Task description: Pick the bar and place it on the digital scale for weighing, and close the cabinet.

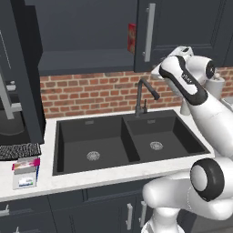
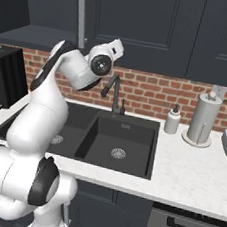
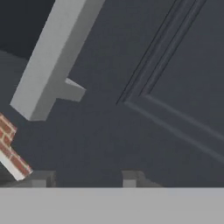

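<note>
Bar (image 1: 26, 164): small, flat, pink-magenta, seen as a thin strip lying along the top of a white-grey package (image 1: 25, 178). Too small for any detail of the wrapper. Package itself tall, boxy, white-grey with a blue front marking, standing on the white counter (image 1: 68, 179) at the near left, just in front of a black-and-white speckled mat (image 1: 18, 150).

Left of the scale, sunk into the counter, a dark double sink (image 1: 127, 141) with a dark faucet (image 1: 142, 96) at its far edge, before a red brick wall (image 1: 86, 93).

Above, the cabinet (image 1: 186, 22): dark charcoal-navy, panelled. Left door (image 1: 20, 73) swung wide open toward the near left. Inside, a shelf (image 1: 86, 61) with a red carton (image 1: 131, 38) upright at its right end, partly hidden behind the edge of the right door.

Gripper (image 3: 87, 178) up close against that right door, facing its panel. Fingertips (image 3: 43, 177) spread apart, nothing between them. Long silver handle (image 3: 52, 57) just off to one side, not touched.

Further right on the counter, a soap dispenser (image 2: 173, 119) and a paper towel holder (image 2: 204, 119), the latter right next to the scale.
</note>
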You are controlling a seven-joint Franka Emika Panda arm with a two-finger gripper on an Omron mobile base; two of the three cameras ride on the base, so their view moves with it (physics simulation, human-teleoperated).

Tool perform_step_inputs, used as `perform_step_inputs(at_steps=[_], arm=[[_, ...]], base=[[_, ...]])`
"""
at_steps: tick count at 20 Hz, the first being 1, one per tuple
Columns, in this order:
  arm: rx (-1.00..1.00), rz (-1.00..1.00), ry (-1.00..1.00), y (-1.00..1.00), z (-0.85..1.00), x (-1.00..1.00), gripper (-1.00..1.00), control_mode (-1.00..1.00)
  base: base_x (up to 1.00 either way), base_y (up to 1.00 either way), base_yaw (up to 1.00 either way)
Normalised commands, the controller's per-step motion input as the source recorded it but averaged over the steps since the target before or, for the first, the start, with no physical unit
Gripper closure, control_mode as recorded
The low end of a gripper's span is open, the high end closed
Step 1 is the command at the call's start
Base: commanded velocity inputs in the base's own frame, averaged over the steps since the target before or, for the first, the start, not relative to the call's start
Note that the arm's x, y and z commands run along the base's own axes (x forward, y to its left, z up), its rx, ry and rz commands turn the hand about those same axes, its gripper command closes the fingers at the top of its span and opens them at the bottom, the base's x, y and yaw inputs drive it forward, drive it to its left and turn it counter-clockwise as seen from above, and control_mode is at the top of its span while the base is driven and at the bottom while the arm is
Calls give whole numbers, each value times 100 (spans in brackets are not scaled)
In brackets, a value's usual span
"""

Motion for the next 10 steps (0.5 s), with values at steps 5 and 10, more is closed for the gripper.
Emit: perform_step_inputs(at_steps=[5, 10], arm=[[9, -7, -27, -31, 7, -100, -100, -100], [8, -6, -12, -53, 31, -100, -100, -100]], base=[[0, 0, 0], [0, 0, 0]])
